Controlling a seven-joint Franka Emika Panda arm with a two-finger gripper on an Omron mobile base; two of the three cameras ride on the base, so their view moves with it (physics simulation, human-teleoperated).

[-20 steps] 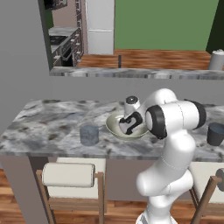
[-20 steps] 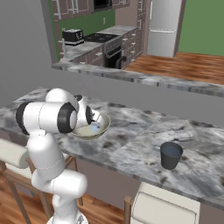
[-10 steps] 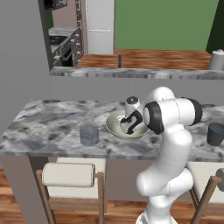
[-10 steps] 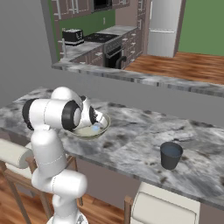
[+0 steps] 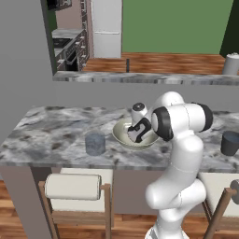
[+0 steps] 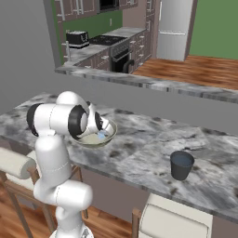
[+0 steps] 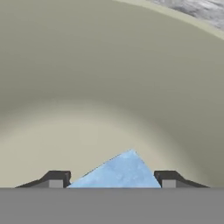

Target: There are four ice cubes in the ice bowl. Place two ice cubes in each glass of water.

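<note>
**End effector down in the bowl, cube between its tips**

In the hand view the end effector (image 7: 111, 179) sits low inside the bowl (image 7: 109, 87), its two tips spread apart with a light blue ice cube (image 7: 118, 171) lying between them. Whether the tips press on the cube cannot be told; no gap shows on either side of it.

From the base views, the end effector (image 5: 136, 134) reaches into the bowl (image 5: 122, 132) on the marble table (image 5: 51, 135). One cube (image 6: 101, 135) shows pale blue in the bowl (image 6: 100, 139) beside the hand.

The left glass (image 5: 95, 144) stands near the bowl, on the table's front part. The right glass (image 5: 229, 143) stands well apart, beyond the arm's white body. Stools (image 5: 74, 186) sit below the table edge.
</note>
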